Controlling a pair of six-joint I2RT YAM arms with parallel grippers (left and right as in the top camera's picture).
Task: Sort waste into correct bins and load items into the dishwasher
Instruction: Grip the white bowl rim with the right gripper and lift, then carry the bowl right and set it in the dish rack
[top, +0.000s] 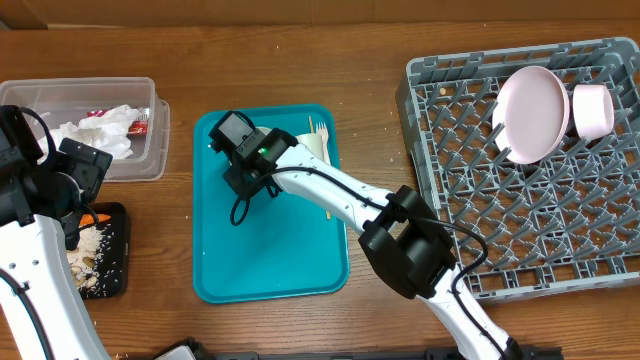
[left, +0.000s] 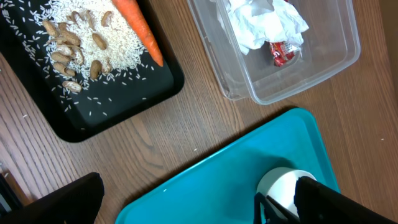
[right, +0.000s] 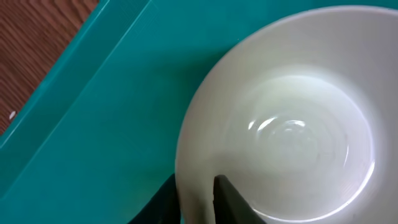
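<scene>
Wrapper (left: 285, 53) print unreadable; right end effector (right: 198, 202) grips white cup (right: 292, 124)

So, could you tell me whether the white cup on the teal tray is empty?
Empty: the white cup shows a bare, glossy inside, nothing in it.

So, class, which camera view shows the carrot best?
The left wrist view: the carrot lies in plain sight on the black tray. Overhead shows only an orange sliver; the right wrist view shows none of it.

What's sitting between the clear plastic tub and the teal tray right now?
Nothing: a bare strip of wooden table separates the clear tub from the teal tray, seen in the overhead and left wrist views.
</scene>
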